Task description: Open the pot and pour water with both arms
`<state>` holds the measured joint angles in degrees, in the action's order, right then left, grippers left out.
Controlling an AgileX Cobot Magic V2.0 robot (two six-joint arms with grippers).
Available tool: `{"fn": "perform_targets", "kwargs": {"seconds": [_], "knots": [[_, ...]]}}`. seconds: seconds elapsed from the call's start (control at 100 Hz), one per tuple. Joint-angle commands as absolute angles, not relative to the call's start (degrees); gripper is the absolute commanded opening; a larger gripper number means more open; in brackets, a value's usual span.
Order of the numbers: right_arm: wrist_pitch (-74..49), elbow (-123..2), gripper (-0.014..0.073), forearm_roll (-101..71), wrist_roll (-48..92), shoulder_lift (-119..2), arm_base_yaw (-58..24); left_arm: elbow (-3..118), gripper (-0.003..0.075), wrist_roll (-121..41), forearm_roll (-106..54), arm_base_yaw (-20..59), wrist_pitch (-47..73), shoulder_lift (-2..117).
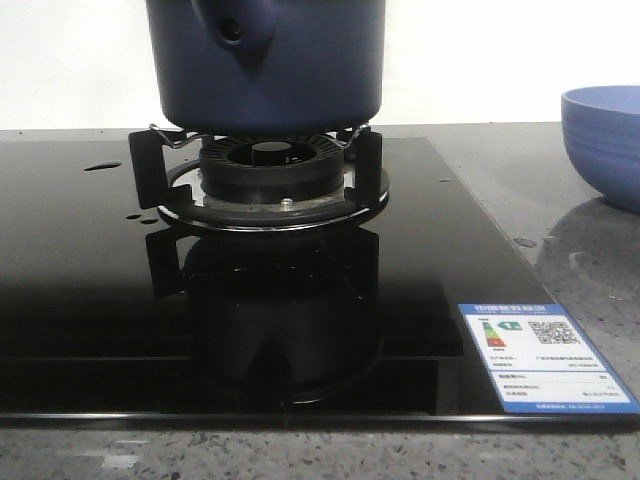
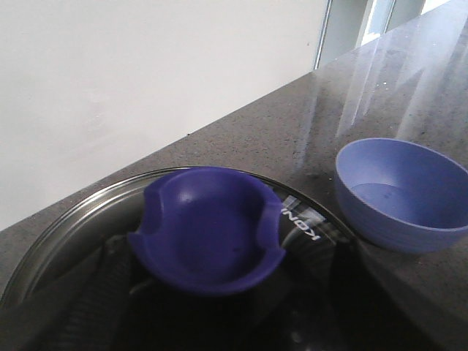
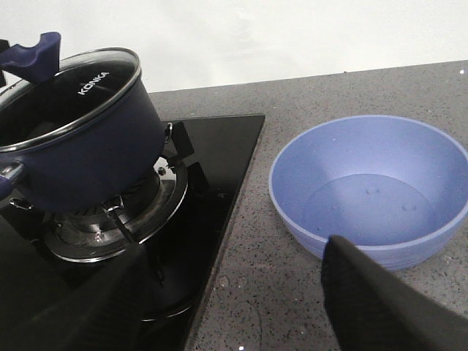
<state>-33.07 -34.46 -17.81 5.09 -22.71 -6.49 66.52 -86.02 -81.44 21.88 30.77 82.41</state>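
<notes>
The dark navy pot (image 1: 265,70) stands on the gas burner (image 1: 265,175), its side socket (image 1: 235,30) facing the camera. It also shows in the right wrist view (image 3: 80,157), with a glass lid (image 3: 69,95) and a blue knob (image 3: 33,55). My left gripper (image 2: 219,296) hovers just over the lid, open, with dark fingers (image 2: 110,270) on either side of the knob (image 2: 208,227). My right gripper (image 3: 234,307) is open and empty, held up above the counter, facing the pot and bowl. Water shows as drops on the cooktop (image 1: 102,166) and a thin puddle in the bowl (image 3: 365,201).
A lighter blue bowl (image 3: 292,212) stands on the grey speckled counter (image 3: 285,285) right of the black glass cooktop (image 1: 80,300); it also shows at the front view's right edge (image 1: 605,140). An energy label (image 1: 545,355) sticks to the cooktop's front right corner. A white wall stands behind.
</notes>
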Motion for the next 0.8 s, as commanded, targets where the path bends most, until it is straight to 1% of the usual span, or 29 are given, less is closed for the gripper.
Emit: {"fn": "perform_targets", "kwargs": {"seconds": [0.0,0.12,0.55,0.62,0.72,0.79], "knots": [[-29.14,-36.51,0.0455,-18.31,5.72,-23.59,-6.60,69.16,0.0520,-86.78,-84.43,22.98,27.93,82.15],[-29.26,-36.51,0.0455,-18.31,5.72,-23.59,-6.60,69.85,0.0520,-86.78,-84.65,23.07,26.20,83.48],[-29.26,-36.51,0.0455,-18.31,5.72,-23.59,-6.60,72.57,0.0509,-86.78,-85.00,23.07,27.11,86.15],[-29.26,-36.51,0.0455,-18.31,5.72,-23.59,-6.60,72.58,0.0475,-86.78,-85.00,23.07,27.66,86.15],[-29.36,-36.51,0.0455,-18.31,5.72,-23.59,-6.60,72.79,0.0377,-86.78,-85.00,23.07,28.56,86.15],[-29.35,-36.51,0.0455,-18.31,5.72,-23.59,-6.60,72.87,0.0327,-86.78,-85.00,23.07,29.09,86.15]]}}
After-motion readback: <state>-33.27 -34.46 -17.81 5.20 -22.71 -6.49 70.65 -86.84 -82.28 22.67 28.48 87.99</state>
